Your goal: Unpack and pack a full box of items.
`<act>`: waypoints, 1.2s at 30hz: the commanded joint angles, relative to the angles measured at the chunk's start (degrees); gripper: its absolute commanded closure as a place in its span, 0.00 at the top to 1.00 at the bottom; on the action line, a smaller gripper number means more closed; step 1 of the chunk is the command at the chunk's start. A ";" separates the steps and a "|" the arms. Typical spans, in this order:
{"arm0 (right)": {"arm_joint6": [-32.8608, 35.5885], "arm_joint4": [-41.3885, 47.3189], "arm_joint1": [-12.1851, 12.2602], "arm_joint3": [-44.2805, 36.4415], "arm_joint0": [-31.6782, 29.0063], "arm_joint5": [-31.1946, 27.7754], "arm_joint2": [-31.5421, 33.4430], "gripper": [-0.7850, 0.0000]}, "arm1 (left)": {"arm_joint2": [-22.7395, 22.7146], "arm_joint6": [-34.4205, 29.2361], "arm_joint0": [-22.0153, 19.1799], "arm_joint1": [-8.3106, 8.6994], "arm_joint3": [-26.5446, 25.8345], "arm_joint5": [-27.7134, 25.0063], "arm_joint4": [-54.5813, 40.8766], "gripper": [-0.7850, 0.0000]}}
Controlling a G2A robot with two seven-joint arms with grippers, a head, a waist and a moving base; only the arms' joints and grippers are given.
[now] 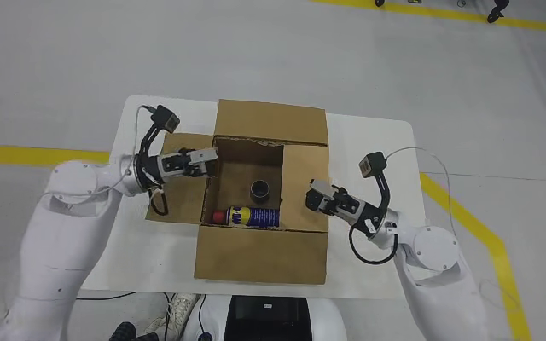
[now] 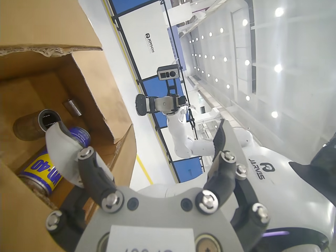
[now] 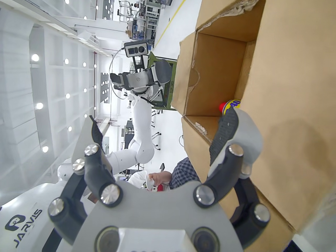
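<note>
You're mid-unpacking: left gripper [image 1: 212, 155] and right gripper [image 1: 312, 194] hang wide and empty, flanking the box [image 1: 271, 121], so next lower one onto the spray can [image 1: 252, 216] lying along its near wall.

Grey floor [image 1: 273, 51] w/ yellow line [image 1: 34, 155], white table [image 1: 375, 136], ceiling lights [image 2: 278, 11].

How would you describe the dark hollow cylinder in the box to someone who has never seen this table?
On the white table stands an open cardboard box. Near the middle of its floor is the dark cylinder, just beyond the spray can lying along the wall nearest the robot. Unlike that blue and yellow can, it is dull, dark and hollow.
</note>
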 commanded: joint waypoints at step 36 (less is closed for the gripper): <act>3.15 0.99 0.98 0.35 0.20 2.00 -3.03 1.00 | 17.65 10.48 -9.44 -2.86 3.67 2.51 8.99 1.00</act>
